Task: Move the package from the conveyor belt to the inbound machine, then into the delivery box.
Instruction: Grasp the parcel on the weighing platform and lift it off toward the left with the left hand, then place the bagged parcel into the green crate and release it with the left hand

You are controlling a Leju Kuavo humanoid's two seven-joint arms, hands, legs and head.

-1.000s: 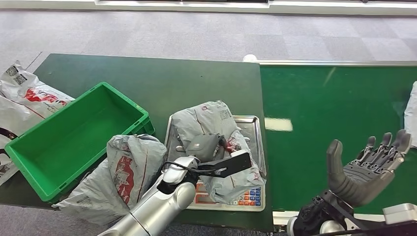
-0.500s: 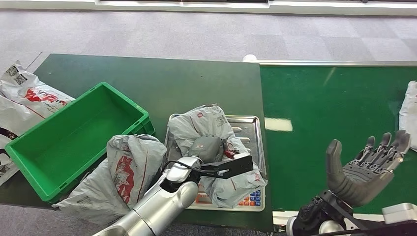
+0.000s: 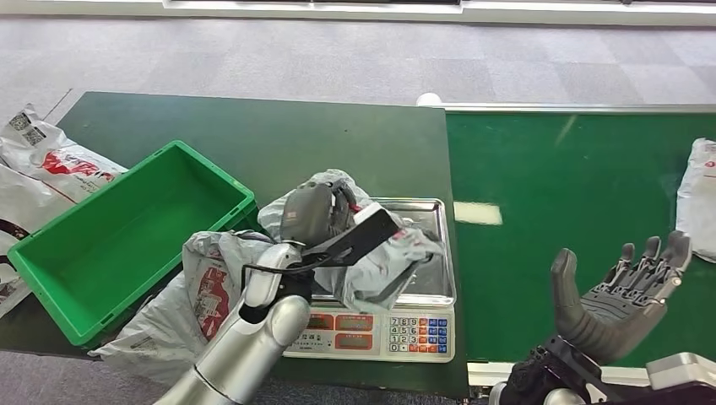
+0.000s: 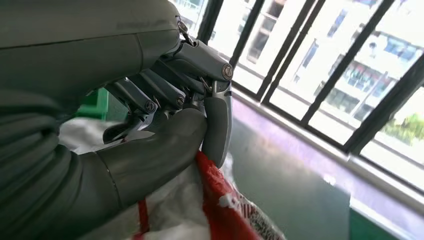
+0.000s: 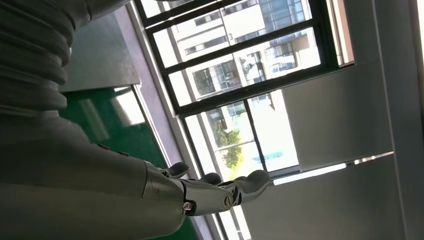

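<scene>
My left robot hand (image 3: 314, 215) gripped the grey package (image 3: 384, 257), lifted partly off the scale tray (image 3: 439, 283) beside the green box (image 3: 127, 236). My right robot hand (image 3: 621, 291) hung open. I judged a firm grip best, clearing the box's rim

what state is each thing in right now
left hand: gripping the grey package
grey package: lifted, partly off the scale tray
scale: keypad uncovered
green bin: empty
right hand: open, holding nothing
white package: lying on the belt
</scene>
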